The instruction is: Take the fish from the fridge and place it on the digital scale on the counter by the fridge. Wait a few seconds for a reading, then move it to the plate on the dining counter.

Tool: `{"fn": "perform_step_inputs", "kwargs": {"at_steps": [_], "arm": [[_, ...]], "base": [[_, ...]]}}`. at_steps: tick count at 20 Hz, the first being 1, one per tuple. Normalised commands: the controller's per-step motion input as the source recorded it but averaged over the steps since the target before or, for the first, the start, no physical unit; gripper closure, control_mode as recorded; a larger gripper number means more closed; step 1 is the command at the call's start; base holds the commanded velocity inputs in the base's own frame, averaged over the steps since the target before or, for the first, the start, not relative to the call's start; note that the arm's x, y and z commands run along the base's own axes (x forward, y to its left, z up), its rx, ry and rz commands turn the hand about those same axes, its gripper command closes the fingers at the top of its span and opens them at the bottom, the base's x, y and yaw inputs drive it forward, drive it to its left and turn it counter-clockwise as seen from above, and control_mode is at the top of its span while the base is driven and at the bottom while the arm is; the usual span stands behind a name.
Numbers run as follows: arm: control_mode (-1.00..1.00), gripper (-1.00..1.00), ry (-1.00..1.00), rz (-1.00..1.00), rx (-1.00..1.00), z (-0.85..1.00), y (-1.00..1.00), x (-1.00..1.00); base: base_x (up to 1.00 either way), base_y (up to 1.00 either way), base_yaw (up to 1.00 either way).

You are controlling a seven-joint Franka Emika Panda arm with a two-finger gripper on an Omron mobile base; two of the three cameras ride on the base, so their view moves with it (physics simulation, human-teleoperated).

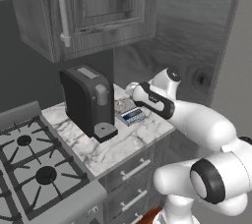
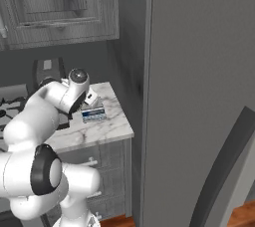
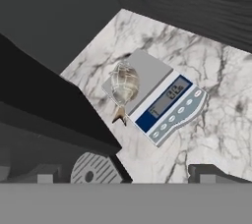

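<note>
We are waiting for the reading: our claw (image 3: 125, 176) hangs spread and empty above the fish (image 3: 123, 86) on the digital scale (image 3: 156, 98) at frame centre on the table (image 3: 216, 95); next we regrasp it for the plate.

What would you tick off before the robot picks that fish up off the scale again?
1. Fish lies on the scale: ok, tail hangs past the edge.
2. Scale display lit: ok; digits too blurred to read.
3. Gripper open and empty: ok.
4. Gripper above the fish, not touching: ok.
5. Coffee machine stands close beside the scale: not ok, tight.
6. Fridge door open: not ok.
</note>
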Motion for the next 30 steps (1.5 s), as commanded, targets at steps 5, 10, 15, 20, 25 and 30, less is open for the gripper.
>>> {"fn": "perform_step_inputs", "kwargs": {"at_steps": [5, 10, 15, 20, 25, 30], "arm": [[-1.0, -1.0, -0.01, 0.0, 0.0, 0.1, 0.0, -0.03], [-1.0, -1.0, -0.03, 0.0, 0.0, 0.02, 0.0, -0.03], [-1.0, -1.0, -0.03, 0.0, 0.0, 0.0, 0.0, 0.0], [-1.0, -1.0, -0.03, 0.0, 0.0, 0.0, 0.0, 0.0], [-1.0, -1.0, -0.01, 0.0, 0.0, 0.0, 0.0, 0.0], [-1.0, -1.0, -0.01, 0.0, 0.0, 0.0, 0.0, 0.0]], "base": [[0.0, 0.0, 0.0], [0.0, 0.0, 0.0], [0.0, 0.0, 0.0], [0.0, 0.0, 0.0], [0.0, 0.0, 0.0], [0.0, 0.0, 0.0]]}}
